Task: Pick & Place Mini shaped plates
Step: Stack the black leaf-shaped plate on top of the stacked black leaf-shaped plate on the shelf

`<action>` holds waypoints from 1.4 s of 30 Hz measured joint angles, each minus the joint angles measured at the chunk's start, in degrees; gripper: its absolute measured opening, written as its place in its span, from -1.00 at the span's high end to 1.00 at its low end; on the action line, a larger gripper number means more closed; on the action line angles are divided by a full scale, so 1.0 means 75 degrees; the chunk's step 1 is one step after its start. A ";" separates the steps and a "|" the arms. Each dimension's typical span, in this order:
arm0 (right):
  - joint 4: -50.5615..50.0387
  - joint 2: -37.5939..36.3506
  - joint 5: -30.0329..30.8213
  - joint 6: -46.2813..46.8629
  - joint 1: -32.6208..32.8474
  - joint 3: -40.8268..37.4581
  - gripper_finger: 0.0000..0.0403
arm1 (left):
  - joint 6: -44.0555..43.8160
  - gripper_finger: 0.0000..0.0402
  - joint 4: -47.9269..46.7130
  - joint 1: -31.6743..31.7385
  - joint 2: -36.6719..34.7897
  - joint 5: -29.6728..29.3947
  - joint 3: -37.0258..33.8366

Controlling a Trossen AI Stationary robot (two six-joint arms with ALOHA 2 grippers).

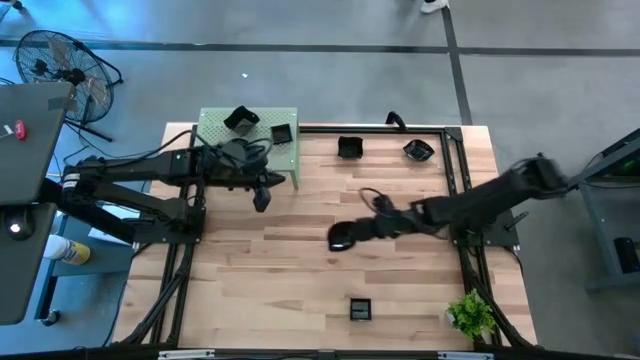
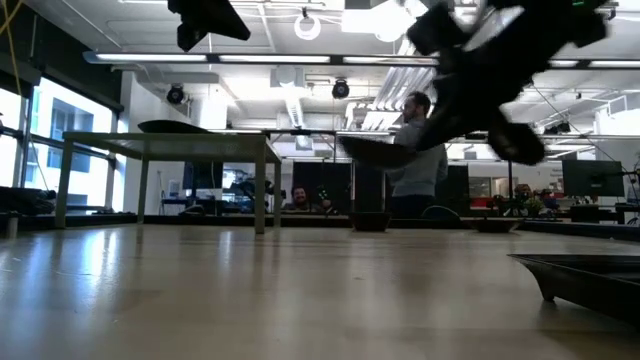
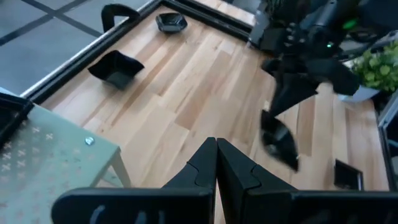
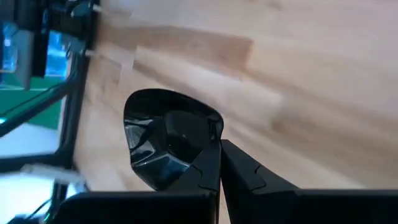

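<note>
Right wrist view: your right end effector (image 4: pixel 219 163) is clenched on a glossy black leaf-shaped plate (image 4: pixel 165 146) above the planked wooden table (image 4: pixel 311 81). Your left end effector (image 3: pixel 216 163) is clenched, empty.

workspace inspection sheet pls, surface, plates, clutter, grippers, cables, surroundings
surface: wooden table, small green platform at its far left corner
job's things: two black plates on the platform, three more on the wood, one leaf-shaped plate held
clutter: small green plant
grippers: right gripper shut on the leaf-shaped plate above table centre; left gripper shut, empty, beside the platform
cables: black loop on right arm
surroundings: floor fan, person behind the table
</note>
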 joint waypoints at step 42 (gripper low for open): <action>-0.0717 0.2446 -0.2229 -0.5440 -0.1799 0.3827 0.79 | -0.2390 1.00 -0.1538 -0.0963 0.0233 -0.1613 0.0000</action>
